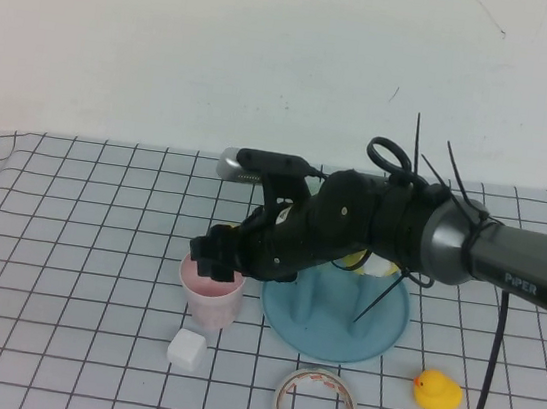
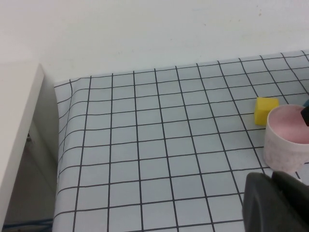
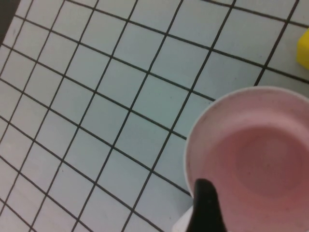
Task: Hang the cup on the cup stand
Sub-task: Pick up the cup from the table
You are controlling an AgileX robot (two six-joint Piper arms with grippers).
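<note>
High view: right tool (image 1: pixel 218 260) at cup (image 1: pixel 208 302) rim, left tool (image 2: pixel 275 203) out of view.

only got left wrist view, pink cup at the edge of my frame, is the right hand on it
observer: the right hand is at the pink cup's rim, over its mouth. The cup stands upright on the table.
operator: wheres the cup stand
observer: the cup stand is just to the robot's right of the cup, partly behind the right arm.
operator: anything else close by
observer: a white cube sits on the table just in front of the cup.
operator: and the left hand
observer: the left hand is outside the high view. Only your view shows it.
</note>
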